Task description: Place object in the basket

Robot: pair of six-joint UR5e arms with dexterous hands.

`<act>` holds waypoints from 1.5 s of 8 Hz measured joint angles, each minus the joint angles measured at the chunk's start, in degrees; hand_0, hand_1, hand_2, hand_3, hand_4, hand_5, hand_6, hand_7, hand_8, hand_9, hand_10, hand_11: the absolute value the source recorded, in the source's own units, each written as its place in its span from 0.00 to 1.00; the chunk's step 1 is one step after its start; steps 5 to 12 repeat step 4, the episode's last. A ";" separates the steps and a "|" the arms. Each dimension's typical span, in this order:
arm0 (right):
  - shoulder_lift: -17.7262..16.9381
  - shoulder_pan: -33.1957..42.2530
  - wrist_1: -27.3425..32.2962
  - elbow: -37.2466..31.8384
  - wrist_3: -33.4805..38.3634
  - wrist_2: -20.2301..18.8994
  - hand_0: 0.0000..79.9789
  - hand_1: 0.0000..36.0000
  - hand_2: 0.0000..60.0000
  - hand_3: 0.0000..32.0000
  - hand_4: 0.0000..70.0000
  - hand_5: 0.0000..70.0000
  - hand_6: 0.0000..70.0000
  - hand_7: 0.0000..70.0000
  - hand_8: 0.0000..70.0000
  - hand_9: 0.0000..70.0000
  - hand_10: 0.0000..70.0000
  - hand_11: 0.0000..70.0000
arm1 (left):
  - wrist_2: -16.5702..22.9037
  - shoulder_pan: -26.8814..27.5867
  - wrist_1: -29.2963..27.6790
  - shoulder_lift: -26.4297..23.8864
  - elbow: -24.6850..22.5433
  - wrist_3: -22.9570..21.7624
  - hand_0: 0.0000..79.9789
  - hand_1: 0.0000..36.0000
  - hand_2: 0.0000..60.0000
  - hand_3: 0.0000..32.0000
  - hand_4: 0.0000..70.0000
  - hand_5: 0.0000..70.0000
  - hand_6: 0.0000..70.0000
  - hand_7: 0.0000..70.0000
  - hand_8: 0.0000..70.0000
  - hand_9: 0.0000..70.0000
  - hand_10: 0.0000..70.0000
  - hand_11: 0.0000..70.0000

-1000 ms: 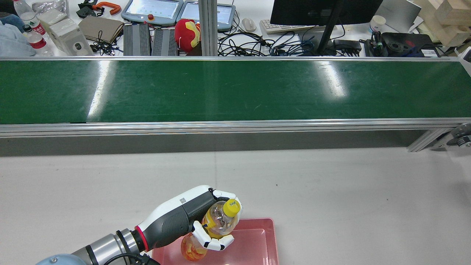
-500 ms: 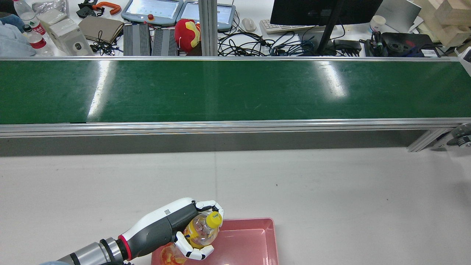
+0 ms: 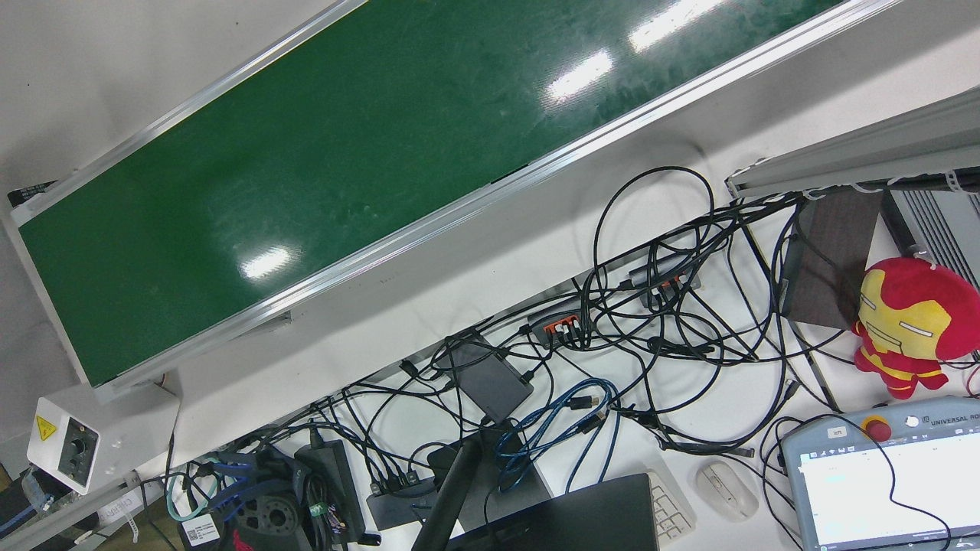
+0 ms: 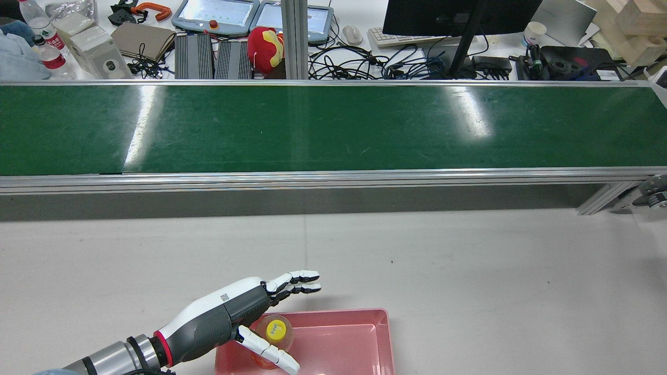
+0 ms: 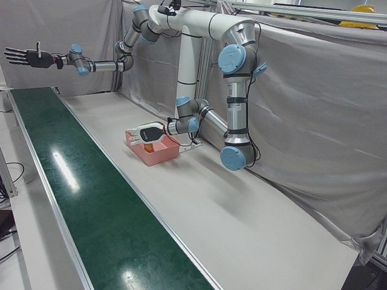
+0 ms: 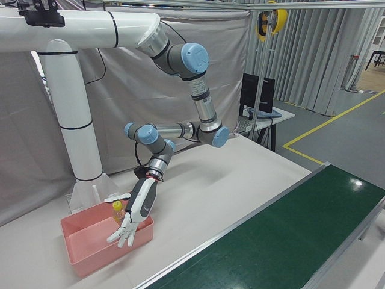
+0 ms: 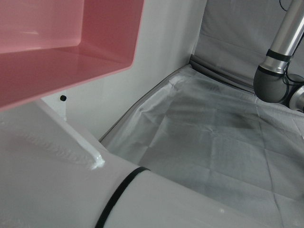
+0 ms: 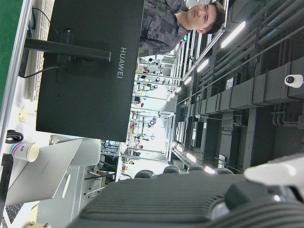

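A clear bottle (image 4: 275, 333) with a yellow cap and orange drink stands upright in the left end of the pink basket (image 4: 359, 341). My left hand (image 4: 245, 312) is open just above the basket's left end, fingers spread forward and thumb apart, with the bottle between them and no grip on it. The right-front view shows the same hand (image 6: 135, 211), bottle (image 6: 117, 209) and basket (image 6: 84, 244). The left hand view shows the basket's wall (image 7: 71, 47). My right hand (image 5: 24, 57) is open, raised high over the far end of the belt.
A long green conveyor belt (image 4: 333, 127) with aluminium rails runs across the table beyond the basket. Behind it lies a cluttered desk with cables, a monitor (image 4: 458, 15) and a red plush toy (image 4: 264, 48). Grey curtains (image 5: 302, 121) back the arms' white pedestal.
My left hand lowered the bottle toward the left end of the basket, then opened its fingers and let it go. The bottle now stands in the basket.
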 measured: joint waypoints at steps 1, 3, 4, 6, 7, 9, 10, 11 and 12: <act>0.00 0.00 0.00 0.00 0.00 0.00 0.00 0.00 0.00 0.00 0.00 0.00 0.00 0.00 0.00 0.00 0.00 0.00 | -0.01 -0.27 0.03 0.50 -0.98 -0.08 1.00 0.22 0.00 0.15 0.00 0.26 0.00 0.00 0.06 0.05 0.05 0.10; 0.00 -0.02 0.00 0.00 0.00 0.00 0.00 0.00 0.00 0.00 0.00 0.00 0.00 0.00 0.00 0.00 0.00 0.00 | -0.02 -1.60 0.35 2.42 -4.33 -0.28 0.89 0.28 0.00 0.08 0.00 0.32 0.00 0.00 0.09 0.09 0.05 0.11; 0.00 -0.02 0.01 0.00 0.00 0.00 0.00 0.00 0.00 0.00 0.00 0.00 0.00 0.00 0.00 0.00 0.00 0.00 | -0.02 -3.26 1.28 3.89 -7.07 -0.37 0.74 0.34 0.00 0.00 0.00 0.41 0.00 0.01 0.14 0.16 0.10 0.18; 0.00 -0.02 0.01 0.00 0.00 0.00 0.00 0.00 0.00 0.00 0.00 0.00 0.00 0.00 0.00 0.00 0.00 0.00 | -0.02 -3.26 1.28 3.89 -7.07 -0.37 0.74 0.34 0.00 0.00 0.00 0.41 0.00 0.01 0.14 0.16 0.10 0.18; 0.00 -0.02 0.01 0.00 0.00 0.00 0.00 0.00 0.00 0.00 0.00 0.00 0.00 0.00 0.00 0.00 0.00 0.00 | -0.02 -3.26 1.28 3.89 -7.07 -0.37 0.74 0.34 0.00 0.00 0.00 0.41 0.00 0.01 0.14 0.16 0.10 0.18; 0.00 -0.02 0.01 0.00 0.00 0.00 0.00 0.00 0.00 0.00 0.00 0.00 0.00 0.00 0.00 0.00 0.00 0.00 | -0.02 -3.26 1.28 3.89 -7.07 -0.37 0.74 0.34 0.00 0.00 0.00 0.41 0.00 0.01 0.14 0.16 0.10 0.18; 0.00 -0.02 0.01 0.00 0.00 0.00 0.00 0.00 0.00 0.00 0.00 0.00 0.00 0.00 0.00 0.00 0.00 0.00 | -0.02 -3.26 1.28 3.89 -7.07 -0.37 0.74 0.34 0.00 0.00 0.00 0.41 0.00 0.01 0.14 0.16 0.10 0.18; 0.00 -0.02 0.01 0.00 0.00 0.00 0.00 0.00 0.00 0.00 0.00 0.00 0.00 0.00 0.00 0.00 0.00 0.00 | -0.02 -3.26 1.28 3.89 -7.07 -0.37 0.74 0.34 0.00 0.00 0.00 0.41 0.00 0.01 0.14 0.16 0.10 0.18; 0.00 -0.02 0.01 0.00 0.00 0.00 0.00 0.00 0.00 0.00 0.00 0.00 0.00 0.00 0.00 0.00 0.00 0.00 | -0.02 -3.26 1.28 3.89 -7.07 -0.37 0.74 0.34 0.00 0.00 0.00 0.41 0.00 0.01 0.14 0.16 0.10 0.18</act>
